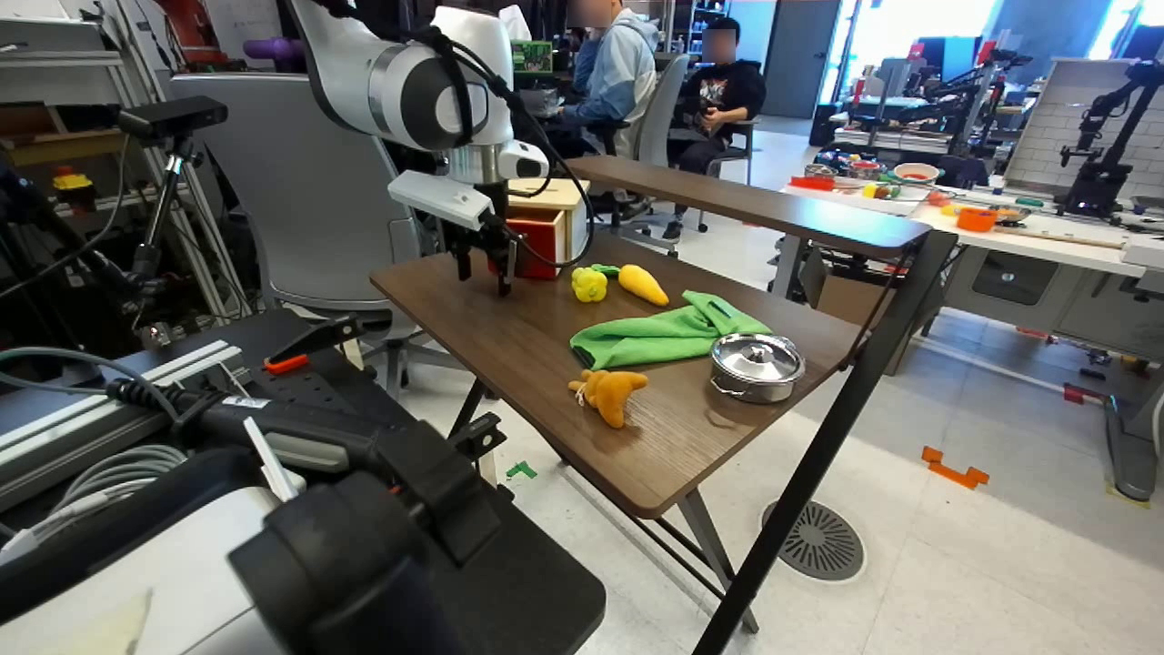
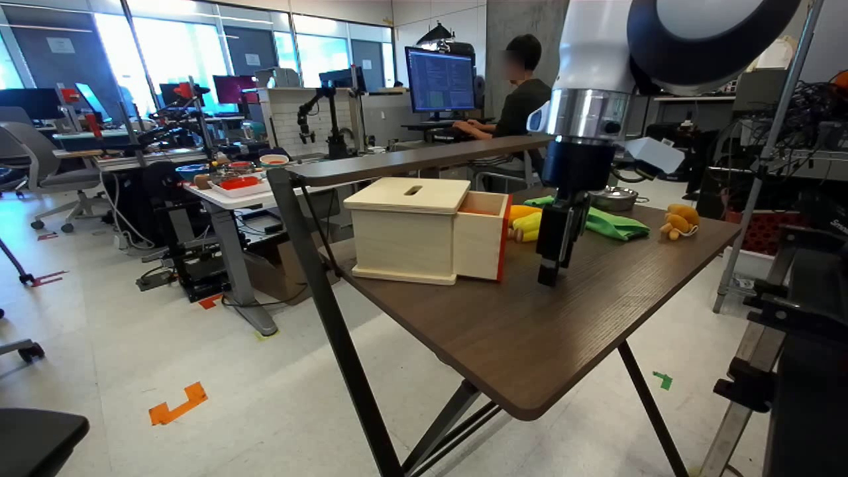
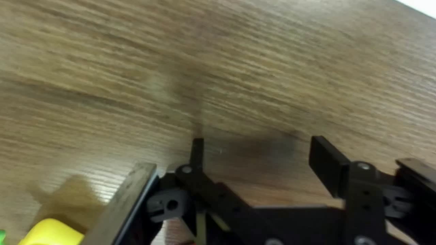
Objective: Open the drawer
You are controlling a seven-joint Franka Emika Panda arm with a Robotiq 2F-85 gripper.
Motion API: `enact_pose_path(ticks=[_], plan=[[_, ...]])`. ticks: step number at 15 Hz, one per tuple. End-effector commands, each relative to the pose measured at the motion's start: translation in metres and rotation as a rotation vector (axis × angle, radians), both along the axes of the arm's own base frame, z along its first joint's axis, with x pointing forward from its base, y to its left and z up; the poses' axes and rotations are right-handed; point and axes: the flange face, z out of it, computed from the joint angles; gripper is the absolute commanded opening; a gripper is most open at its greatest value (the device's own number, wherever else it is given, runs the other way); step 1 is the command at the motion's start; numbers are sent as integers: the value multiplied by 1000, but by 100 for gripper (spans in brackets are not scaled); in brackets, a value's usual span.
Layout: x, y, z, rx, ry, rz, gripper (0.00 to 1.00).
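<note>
Near the tool (image 3: 259, 153) | drawer (image 2: 480, 237) partly out | red front (image 1: 540, 244) facing it

The drawer (image 2: 480, 248) juts from its box (image 2: 403, 242) on the table (image 2: 530, 351). Beside the pot (image 1: 757, 368) lies the cloth (image 1: 655, 335) (toy (image 1: 611, 393) nearby).

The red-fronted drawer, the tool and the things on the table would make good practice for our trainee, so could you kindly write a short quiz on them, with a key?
1. Multiple choice: how does the red-fronted drawer stand in the wooden box?
(a) shut flush
(b) partly out
(c) removed entirely
2. True or false: in the wrist view, the tool is open.
3. Short answer: which metal item stands beside the green cloth?

Key:
1. b
2. True
3. The lidded metal pot
</note>
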Motion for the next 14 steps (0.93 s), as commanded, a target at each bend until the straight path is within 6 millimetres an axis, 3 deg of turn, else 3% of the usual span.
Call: enact_pose_path(ticks=[1,4,6,12,13,14], plan=[[-2,-3,6,13,71,-17,100],[-2,-7,10,-2,108,-28,100],[-2,-8,26,-37,135,-43,100],[1,-9,109,-87,130,-126,100],[7,-7,83,-69,133,-99,100],[7,-7,98,-71,123,-107,100]])
